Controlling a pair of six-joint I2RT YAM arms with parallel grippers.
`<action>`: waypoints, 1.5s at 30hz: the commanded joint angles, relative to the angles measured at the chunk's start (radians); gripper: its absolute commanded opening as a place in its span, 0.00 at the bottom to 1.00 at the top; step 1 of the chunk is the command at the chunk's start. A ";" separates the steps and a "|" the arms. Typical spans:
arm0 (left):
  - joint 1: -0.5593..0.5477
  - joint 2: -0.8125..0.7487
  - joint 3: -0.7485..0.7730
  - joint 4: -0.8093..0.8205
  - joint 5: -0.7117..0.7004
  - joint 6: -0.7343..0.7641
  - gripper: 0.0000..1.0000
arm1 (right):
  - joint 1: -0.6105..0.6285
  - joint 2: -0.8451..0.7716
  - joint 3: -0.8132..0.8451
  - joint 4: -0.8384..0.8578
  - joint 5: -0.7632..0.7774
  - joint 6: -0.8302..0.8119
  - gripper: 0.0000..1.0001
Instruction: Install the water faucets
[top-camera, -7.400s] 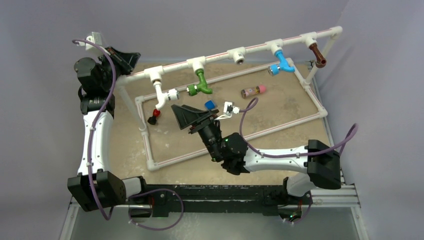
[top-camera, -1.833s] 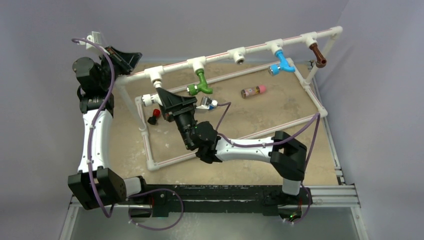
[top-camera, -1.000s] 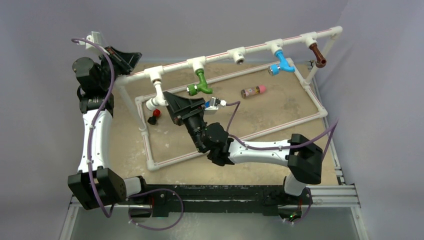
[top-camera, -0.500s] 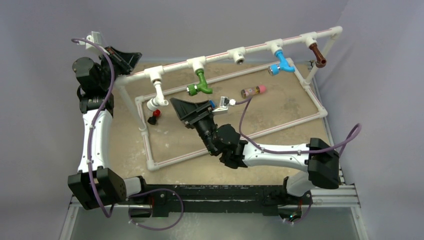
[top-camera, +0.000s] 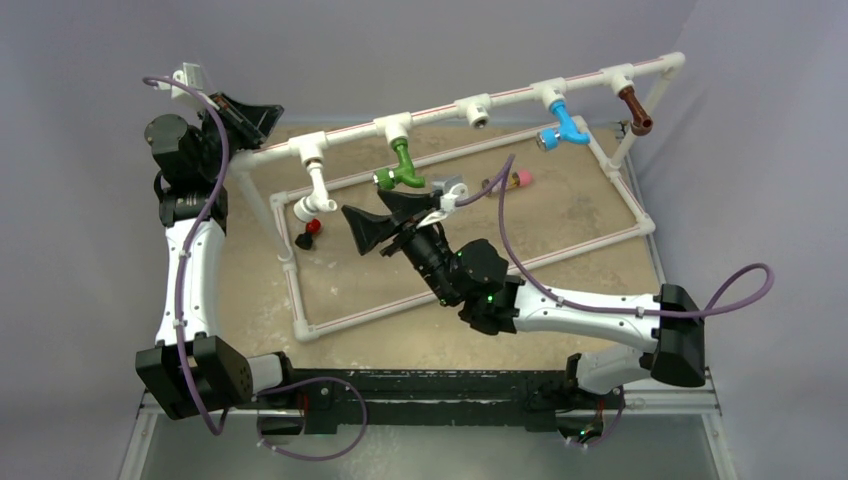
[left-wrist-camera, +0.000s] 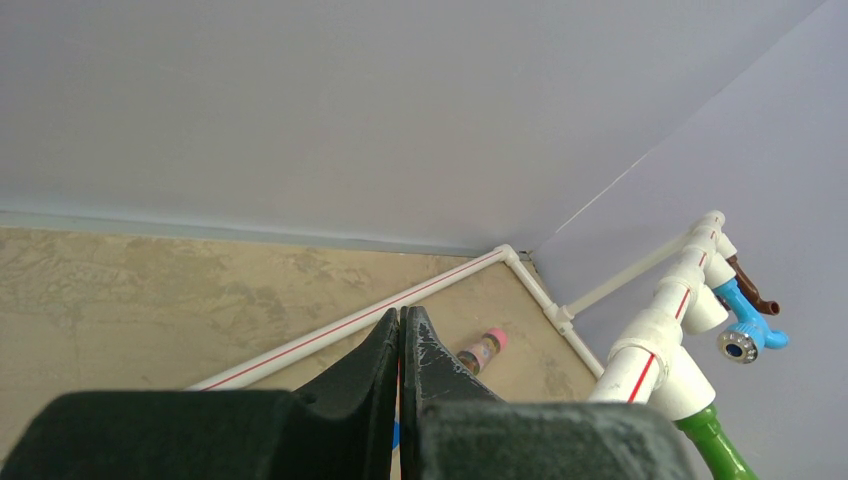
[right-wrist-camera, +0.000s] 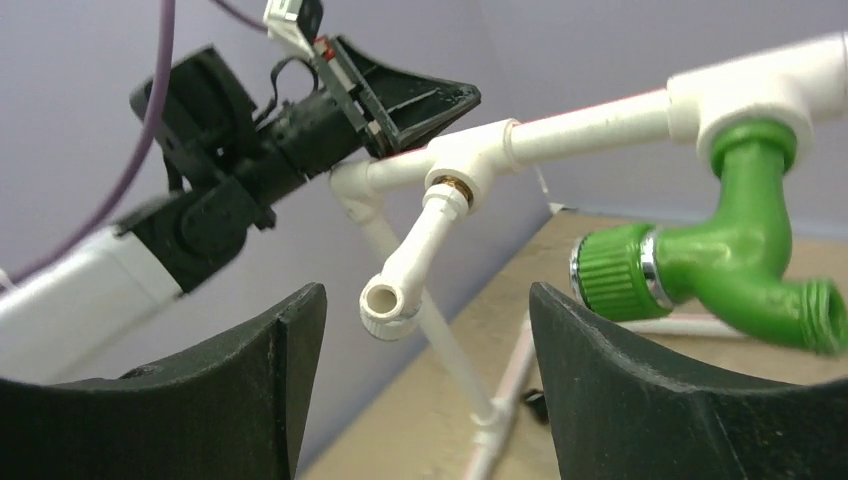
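A white faucet (top-camera: 314, 194) hangs from the leftmost T-fitting of the pipe frame (top-camera: 440, 109), spout end to the right. It also shows in the right wrist view (right-wrist-camera: 418, 252). A green faucet (top-camera: 403, 171), a blue faucet (top-camera: 562, 128) and a brown faucet (top-camera: 634, 108) hang from other fittings. One T-fitting (top-camera: 476, 111) between green and blue holds nothing. My right gripper (top-camera: 372, 214) is open and empty, just right of the white faucet and apart from it; the faucet's open end sits between the fingers' line of sight (right-wrist-camera: 425, 296). My left gripper (top-camera: 256, 112) is shut and empty by the frame's left end (left-wrist-camera: 400, 316).
A pink-capped cylinder (top-camera: 507, 181) lies on the tan mat inside the frame. A small red and black piece (top-camera: 308, 232) lies by the left floor pipe. The floor pipe rectangle (top-camera: 560, 255) borders the mat. Walls stand close behind and to the right.
My right gripper was around the white faucet, has let go and pulled back to the right. The white faucet's end now points right instead of down-left. The left arm has not moved.
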 joint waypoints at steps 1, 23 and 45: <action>-0.011 0.111 -0.143 -0.396 0.059 0.013 0.00 | 0.003 -0.035 0.102 -0.147 -0.122 -0.432 0.76; -0.009 0.108 -0.143 -0.396 0.064 0.013 0.00 | 0.112 0.123 0.171 -0.176 0.033 -1.892 0.83; -0.008 0.110 -0.143 -0.395 0.067 0.013 0.00 | 0.120 0.359 0.335 -0.041 0.023 -2.173 0.82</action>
